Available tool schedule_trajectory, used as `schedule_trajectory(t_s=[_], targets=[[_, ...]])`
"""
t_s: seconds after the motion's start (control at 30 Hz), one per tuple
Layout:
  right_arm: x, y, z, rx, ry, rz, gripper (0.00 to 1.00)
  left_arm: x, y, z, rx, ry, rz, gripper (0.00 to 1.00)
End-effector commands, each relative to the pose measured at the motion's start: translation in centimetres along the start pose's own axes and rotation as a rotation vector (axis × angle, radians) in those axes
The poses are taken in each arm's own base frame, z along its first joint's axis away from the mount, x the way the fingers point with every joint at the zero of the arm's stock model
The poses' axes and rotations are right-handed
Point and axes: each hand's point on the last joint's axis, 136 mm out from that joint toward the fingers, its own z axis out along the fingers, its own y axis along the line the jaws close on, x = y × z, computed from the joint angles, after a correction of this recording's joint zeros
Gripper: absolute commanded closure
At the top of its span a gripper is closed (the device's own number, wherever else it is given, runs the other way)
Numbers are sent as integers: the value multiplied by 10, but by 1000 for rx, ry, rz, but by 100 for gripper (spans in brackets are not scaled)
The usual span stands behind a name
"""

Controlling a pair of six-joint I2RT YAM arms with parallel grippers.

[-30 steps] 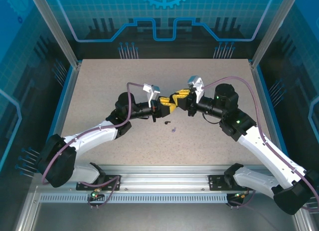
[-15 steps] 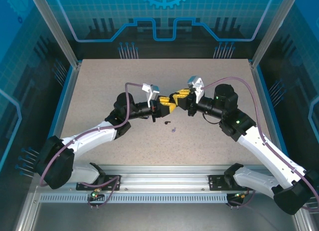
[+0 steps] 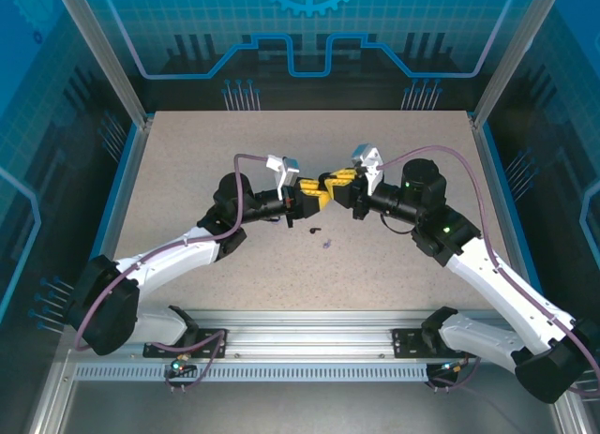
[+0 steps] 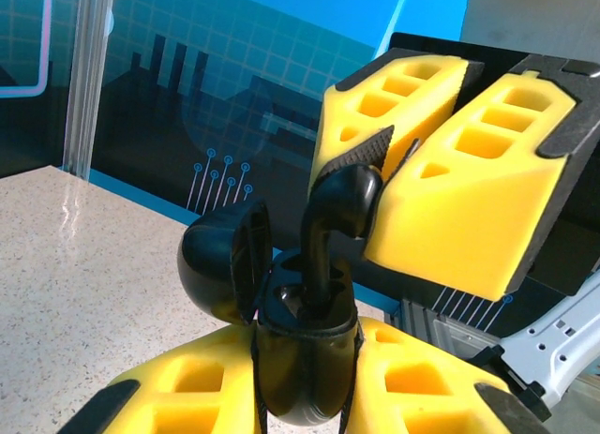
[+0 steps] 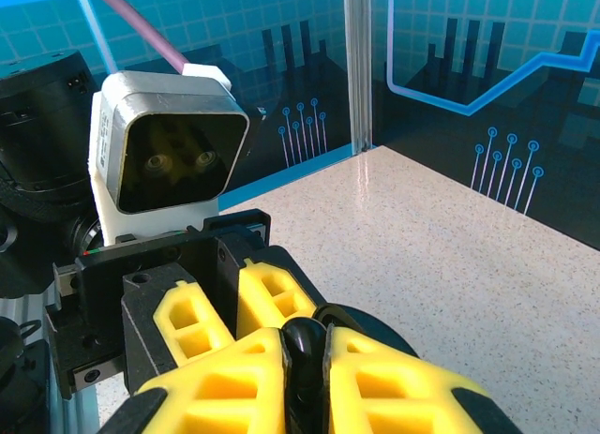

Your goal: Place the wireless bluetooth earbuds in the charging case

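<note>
My left gripper point(image 3: 313, 192) point(image 4: 302, 396) is shut on a black charging case point(image 4: 298, 364), held upright above the middle of the table with its round lid point(image 4: 223, 265) swung open to the left. My right gripper point(image 3: 336, 183) point(image 5: 306, 359) is shut on a black earbud point(image 4: 336, 209) point(image 5: 306, 345). It meets the left gripper from the opposite side. The earbud's stem points down into the case's open well, its head still above the rim. Another black earbud point(image 3: 312, 231) and a lavender-purple earbud point(image 3: 326, 244) lie loose on the table just in front of the grippers.
The speckled table point(image 3: 187, 172) is walled by blue panels with aluminium posts point(image 3: 127, 78) at the back corners. A metal rail point(image 3: 300, 326) runs along the near edge by the arm bases. The left wrist camera housing point(image 5: 169, 162) sits close to my right fingers.
Almost nothing: both grippers stay together at mid-table with the same grips, shifted only a hair.
</note>
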Motion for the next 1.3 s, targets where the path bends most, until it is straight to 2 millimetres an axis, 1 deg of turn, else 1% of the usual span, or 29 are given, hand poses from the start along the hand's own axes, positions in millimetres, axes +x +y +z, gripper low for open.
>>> schedule_trajectory(t_s=[0.0,0.27,0.7,0.97,1.1,1.27], targets=[[-3,5,-2,-3,-16,-28,86,-29,-13,0,14,-72,42,100],[-3,4,-4,6,-15,-33,86,-28,-11,0,0,-72,40,100],[8,4,1,-4,39,-19,85,-30,-16,0,20,-71,53,100],[12,4,5,-2,69,-9,83,-30,-19,0,31,-65,66,100],[10,3,5,1,69,-7,79,-28,-19,1,36,-58,70,100],[8,5,5,-3,72,-5,65,-26,-20,2,37,-50,76,100]])
